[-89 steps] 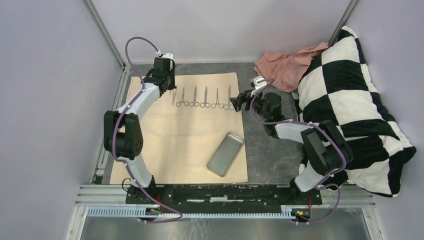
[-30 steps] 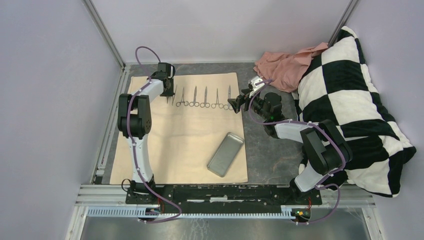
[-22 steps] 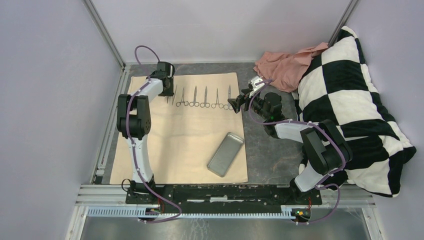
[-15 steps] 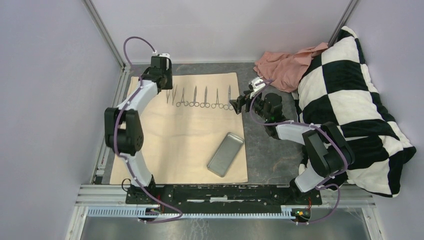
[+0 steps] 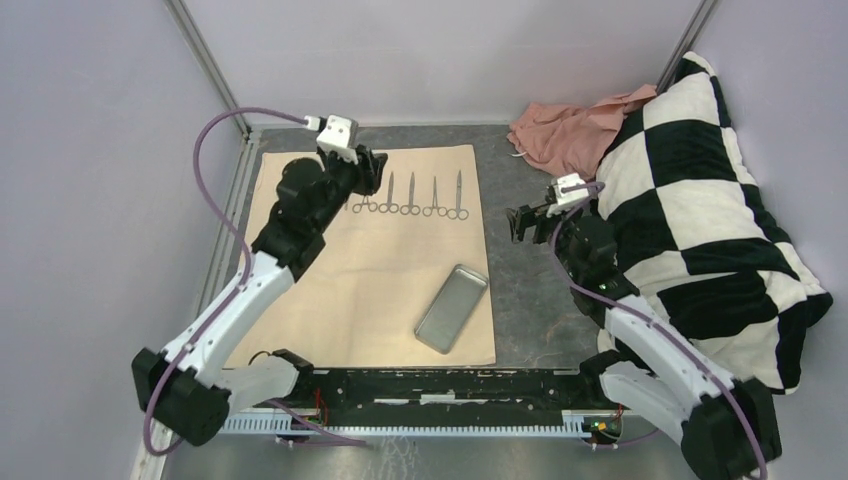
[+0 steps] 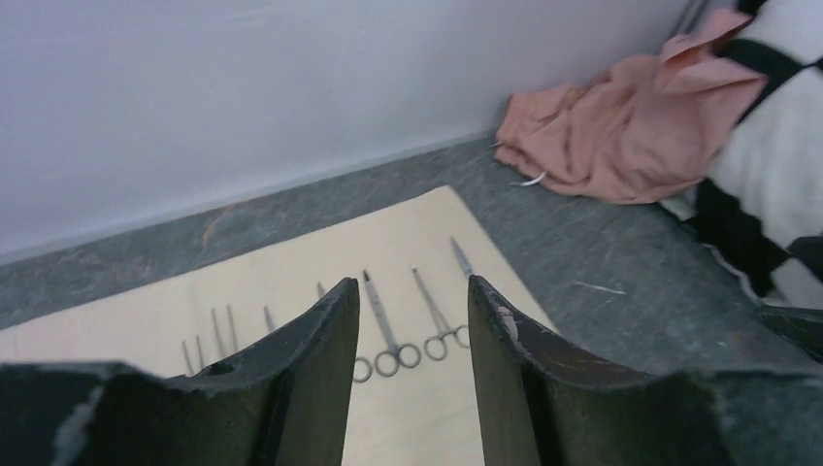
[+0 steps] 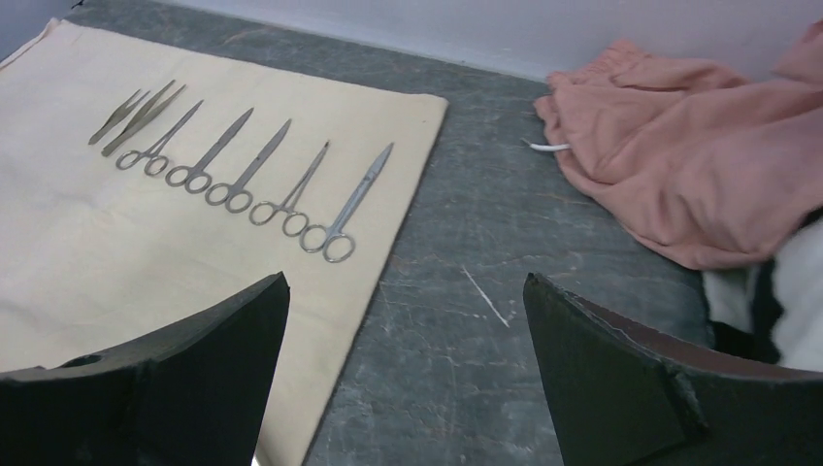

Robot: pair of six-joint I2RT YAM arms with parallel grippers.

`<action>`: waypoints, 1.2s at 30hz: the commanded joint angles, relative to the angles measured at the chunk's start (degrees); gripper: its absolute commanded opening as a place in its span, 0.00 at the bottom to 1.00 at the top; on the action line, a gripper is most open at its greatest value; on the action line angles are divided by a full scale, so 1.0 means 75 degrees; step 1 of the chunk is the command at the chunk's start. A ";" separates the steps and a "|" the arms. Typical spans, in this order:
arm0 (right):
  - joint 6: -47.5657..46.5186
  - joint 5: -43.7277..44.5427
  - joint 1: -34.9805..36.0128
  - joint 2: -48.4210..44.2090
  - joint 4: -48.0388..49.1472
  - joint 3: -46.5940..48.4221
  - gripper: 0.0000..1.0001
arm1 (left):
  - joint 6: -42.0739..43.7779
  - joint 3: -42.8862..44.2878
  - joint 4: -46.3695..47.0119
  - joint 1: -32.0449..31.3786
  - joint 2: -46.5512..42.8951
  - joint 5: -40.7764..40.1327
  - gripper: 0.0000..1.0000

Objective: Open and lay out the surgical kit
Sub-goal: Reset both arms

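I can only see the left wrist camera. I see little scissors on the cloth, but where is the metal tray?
Observer: The steel tray lies slanted on the beige cloth, by its right edge, nearer the arm bases than the scissors.
Operator: Is the other arm holding something?
Observer: No. The right gripper has its jaws wide open and empty, over the bare table just right of the cloth.
Operator: My jaws hide some tools. How many are there?
Observer: The right wrist view shows the whole row: five scissor-handled instruments and two tweezers at its left end.
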 commanded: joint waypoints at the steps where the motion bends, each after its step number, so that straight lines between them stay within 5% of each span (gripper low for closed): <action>1: -0.0294 0.0822 -0.0029 -0.1595 -0.2466 0.0107 0.98 | 0.0032 -0.0690 0.1853 -0.0224 -0.1303 0.0451 0.54; 4: -0.0174 0.1258 -0.0007 -0.2535 -0.3815 0.0324 0.98 | -0.0064 -0.1224 0.2561 -0.0297 -0.2086 0.0485 0.58; 9: 0.0007 0.0969 -0.0009 -0.3937 -0.4602 0.0708 0.98 | 0.0030 -0.1773 0.3243 -0.0354 -0.3087 0.0539 0.99; 19: 0.0288 0.1677 -0.0015 -0.4168 -0.4879 0.1838 0.98 | 0.0158 -0.2345 0.3702 -0.0363 -0.4379 -0.0674 1.00; 36: 0.0437 0.2507 -0.0021 -0.4055 -0.4570 0.1651 0.98 | 0.0403 -0.2284 0.3551 -0.0369 -0.4393 -0.0799 1.00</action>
